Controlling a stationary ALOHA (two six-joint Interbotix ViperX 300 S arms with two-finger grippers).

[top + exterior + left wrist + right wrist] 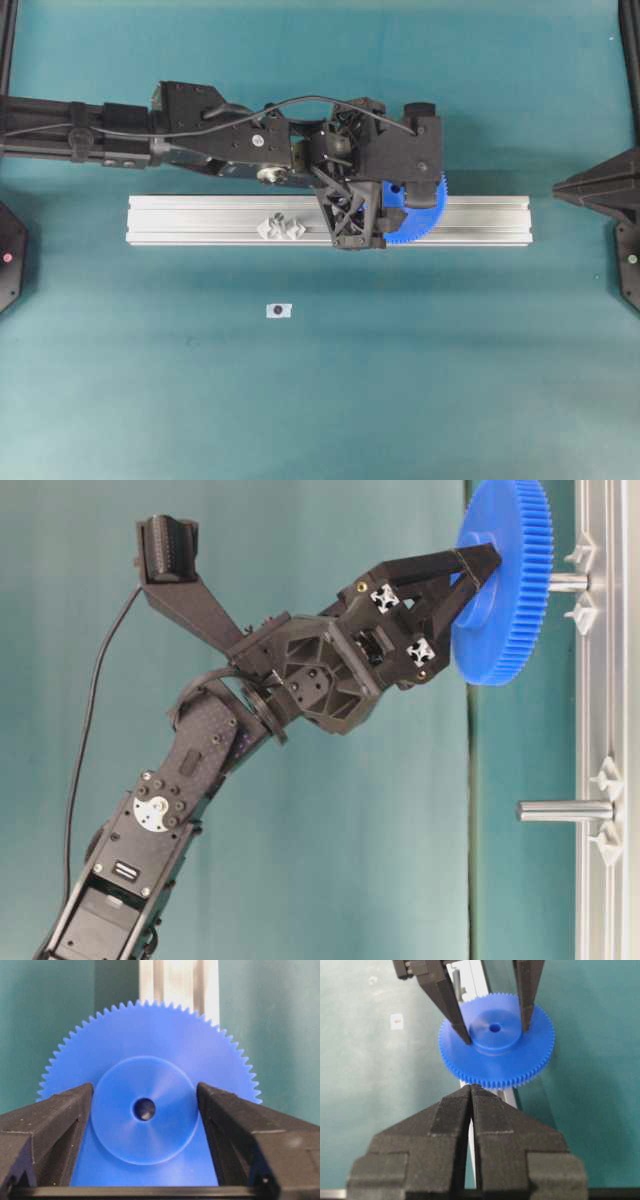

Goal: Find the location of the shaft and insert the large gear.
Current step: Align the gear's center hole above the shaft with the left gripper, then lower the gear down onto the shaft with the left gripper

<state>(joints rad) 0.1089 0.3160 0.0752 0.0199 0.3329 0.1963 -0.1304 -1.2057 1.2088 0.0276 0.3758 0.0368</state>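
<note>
Your left gripper [492, 1027] clamps the large gear [497, 1062] by its hub, above the shaft [568, 581] near the rail's [200, 220] right end. Your right gripper [470, 1091] is closed, empty.

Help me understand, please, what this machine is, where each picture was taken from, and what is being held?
These are two robot arms at a teal table. One picture looks straight down, one looks from table level and appears turned on its side, and one camera sits on each wrist. The left gripper clamps the raised hub of the large gear, a blue toothed disc, over an aluminium rail. The gear is at one shaft; a second, bare pin stands further along. The right gripper is shut, empty, parked aside. A small white tag lies nearby.
</note>
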